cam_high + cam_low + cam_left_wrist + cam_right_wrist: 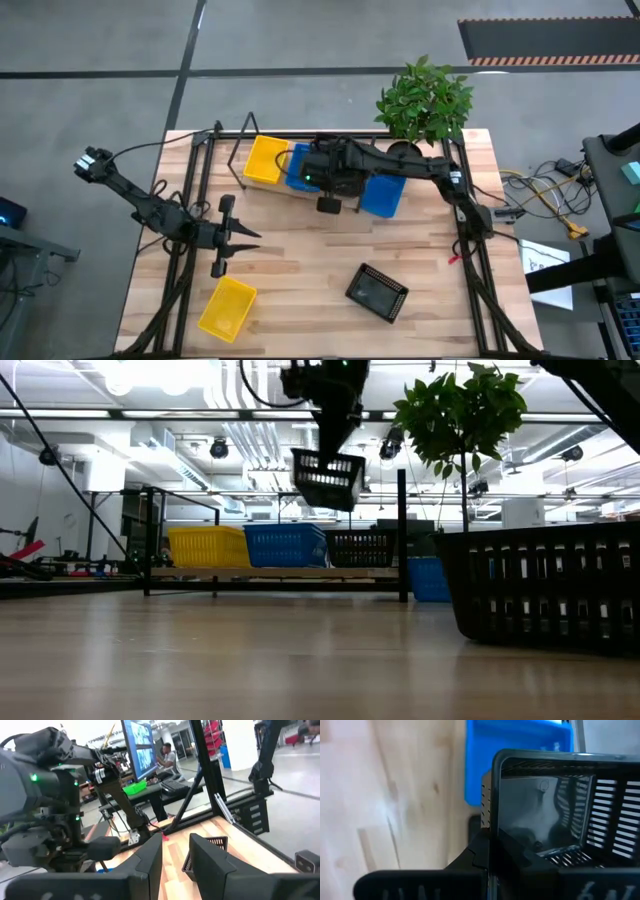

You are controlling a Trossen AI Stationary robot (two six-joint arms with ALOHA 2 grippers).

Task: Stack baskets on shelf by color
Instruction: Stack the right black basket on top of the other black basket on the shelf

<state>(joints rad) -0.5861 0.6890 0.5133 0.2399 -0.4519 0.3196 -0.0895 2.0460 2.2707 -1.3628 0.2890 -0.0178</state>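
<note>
My right gripper (330, 188) hovers over the shelf (270, 572), shut on a black basket (328, 478) that hangs high above the board. On the shelf stand a yellow basket (208, 547), a blue basket (286, 545) and a black basket (360, 547), side by side on their bases. Another blue basket (385, 195) sits on the table just right of them. A yellow basket (228, 307) and a black basket (377, 292) lie on the near part of the table. My left gripper (235, 236) waits open, high over the table's left side. My right gripper holds the black basket by the rim of one side wall (492, 825), one finger inside the basket and one outside. The fingers come from above, pointing down. The basket is lifted clear and hangs tilted below the gripper, above the blue basket (515, 760).
A potted plant (425, 100) stands at the table's far right corner, close behind the right arm. The shelf's black wire end frames (402, 530) rise at both ends. Black arm-stand struts run along the table's left and right edges. The middle of the table is bare wood.
</note>
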